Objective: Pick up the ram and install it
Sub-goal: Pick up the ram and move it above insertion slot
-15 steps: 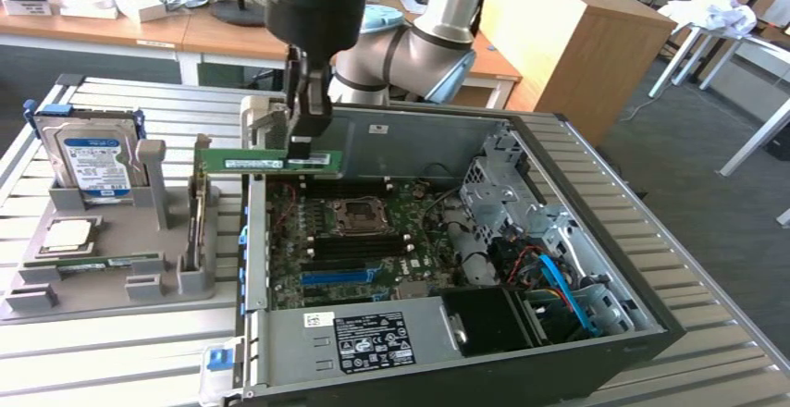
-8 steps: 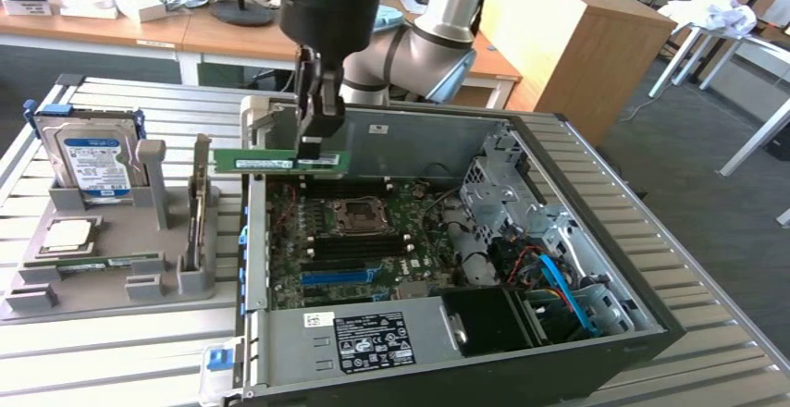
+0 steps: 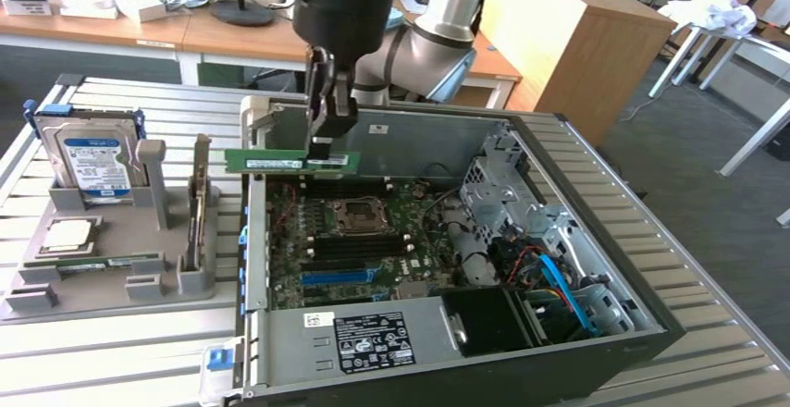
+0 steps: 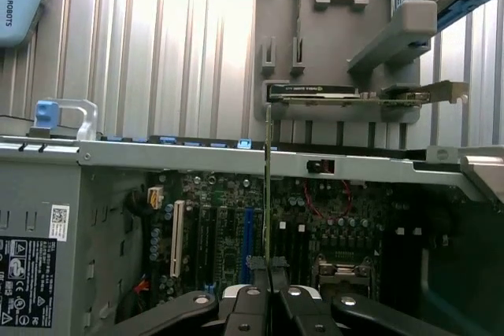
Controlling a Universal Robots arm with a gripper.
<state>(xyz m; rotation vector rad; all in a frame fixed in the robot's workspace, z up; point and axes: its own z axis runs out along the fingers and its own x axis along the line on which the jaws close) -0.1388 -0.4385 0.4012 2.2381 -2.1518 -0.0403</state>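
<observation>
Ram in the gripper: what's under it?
The ram, held by the gripper, hangs over the open computer case; the motherboard with its black slots lies below. It hides the strip of board right beneath it.

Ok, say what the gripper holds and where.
The gripper pinches the ram by its upper long edge, toward the exterior view's right end.

The ram was green with a white label strip, the fingers black. The hard drive was silver with a blue label, its holder plain grey. The tabletop showed ribbed silver slats; the computer case was black, with a blue slot inside
</observation>
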